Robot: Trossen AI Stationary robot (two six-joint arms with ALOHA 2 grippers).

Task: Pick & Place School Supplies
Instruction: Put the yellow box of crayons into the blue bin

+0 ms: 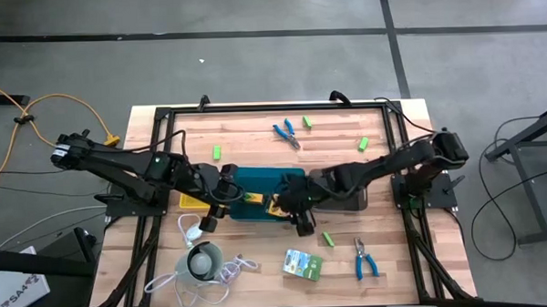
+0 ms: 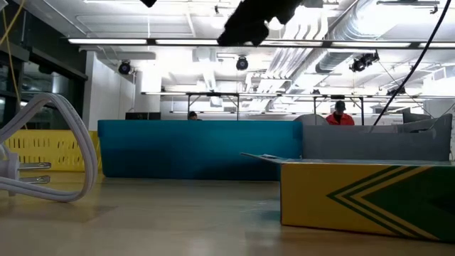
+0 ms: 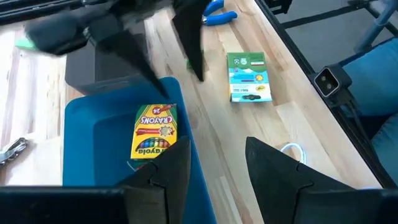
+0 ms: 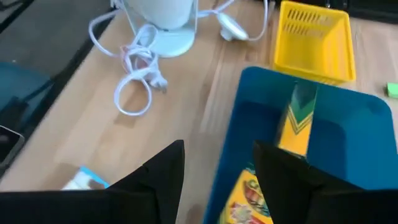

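Note:
A yellow-and-green crayon box (image 3: 154, 130) lies in the teal tray (image 1: 256, 183) at the table's middle. The right wrist view shows two such boxes (image 4: 297, 118) (image 4: 249, 200) in that tray. My left gripper (image 1: 214, 215) hovers open over the tray's near left corner, nothing between its fingers (image 3: 217, 171). My right gripper (image 1: 299, 221) hovers open over the tray's near right edge, also with nothing between its fingers (image 4: 217, 174). A green-and-white flat pack (image 1: 303, 264) lies near the front edge. Blue-handled tools lie at the far middle (image 1: 286, 133) and the near right (image 1: 364, 258). Tiny lime-green blocks (image 1: 217, 153) (image 1: 328, 238) are scattered about.
A yellow tray (image 4: 314, 40) stands left of the teal one, a dark grey tray (image 1: 353, 196) right of it. A white round gadget (image 1: 202, 263) with a looped cord (image 4: 134, 87) sits near the front left. A yellow-and-green box (image 2: 370, 195) lies close in the low view.

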